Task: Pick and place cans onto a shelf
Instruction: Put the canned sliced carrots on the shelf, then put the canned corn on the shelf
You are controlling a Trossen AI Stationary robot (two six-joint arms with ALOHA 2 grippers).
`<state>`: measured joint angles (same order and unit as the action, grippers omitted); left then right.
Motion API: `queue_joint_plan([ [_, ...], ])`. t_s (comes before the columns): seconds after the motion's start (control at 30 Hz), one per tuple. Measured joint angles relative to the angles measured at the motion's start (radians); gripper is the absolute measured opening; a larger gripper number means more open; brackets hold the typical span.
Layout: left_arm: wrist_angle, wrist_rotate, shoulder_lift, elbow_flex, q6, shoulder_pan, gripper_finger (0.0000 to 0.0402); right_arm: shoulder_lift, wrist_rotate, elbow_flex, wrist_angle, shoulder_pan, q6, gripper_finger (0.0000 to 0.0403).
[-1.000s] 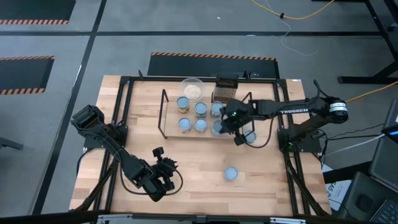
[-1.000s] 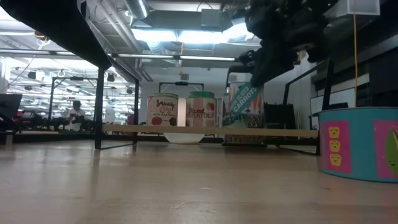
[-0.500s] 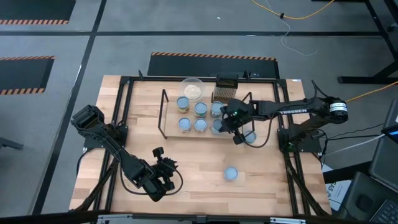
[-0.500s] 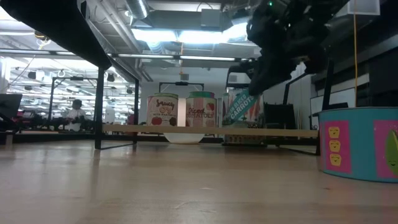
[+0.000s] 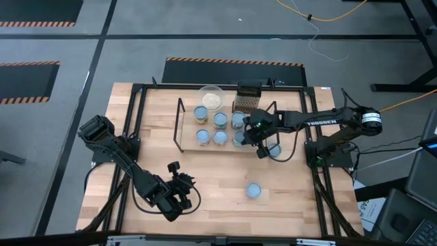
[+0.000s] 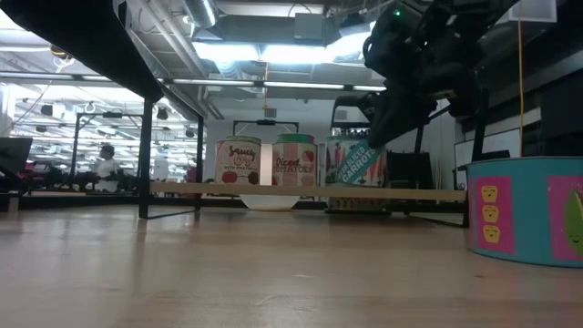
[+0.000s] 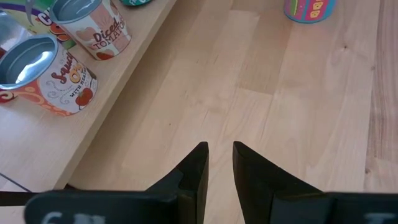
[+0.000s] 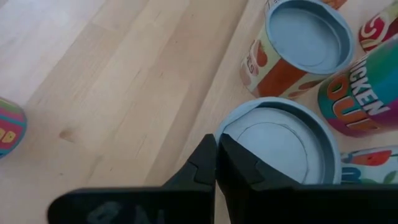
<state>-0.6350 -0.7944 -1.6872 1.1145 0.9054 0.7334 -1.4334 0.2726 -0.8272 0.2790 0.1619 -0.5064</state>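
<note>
My right end effector (image 5: pixel 240 139) pinches a tilted, round-lidded can's (image 6: pixel 357 162) rim at the pale wooden shelf's (image 5: pixel 186 141) right end; left end effector (image 5: pixel 183 183) narrow.

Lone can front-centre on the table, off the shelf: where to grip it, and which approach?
Grip the lone can across its side wall, coming straight down. It stands upright, round top up, with bare table all round, so fingers can straddle it. The left gripper waits open and is probably the free one; the right gripper is shut on a tilted can at the shelf.
</note>
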Motion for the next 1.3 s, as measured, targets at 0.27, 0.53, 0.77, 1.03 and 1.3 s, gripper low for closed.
queue_joint_plan([
  [0.27, 0.000, 0.000, 0.000, 0.000, 0.000, 0.000, 0.0066, 0.000, 0.000, 0.000, 0.000, 0.000, 0.000, 0.0024],
  [0.53, 0.000, 0.000, 0.000, 0.000, 0.000, 0.000, 0.0066, 0.000, 0.000, 0.000, 0.000, 0.000, 0.000, 0.0048],
  [0.77, 0.000, 0.000, 0.000, 0.000, 0.000, 0.000, 0.0066, 0.000, 0.000, 0.000, 0.000, 0.000, 0.000, 0.0050],
  [1.03, 0.002, 0.000, 0.000, 0.000, 0.000, 0.000, 0.0066, 0.010, 0.001, -0.077, 0.083, -0.041, 0.008, 0.0051],
  [1.3, 0.007, 0.000, 0.000, 0.000, 0.000, 0.000, 0.0066, 0.010, 0.007, -0.253, 0.237, -0.176, 0.232, 0.0051],
])
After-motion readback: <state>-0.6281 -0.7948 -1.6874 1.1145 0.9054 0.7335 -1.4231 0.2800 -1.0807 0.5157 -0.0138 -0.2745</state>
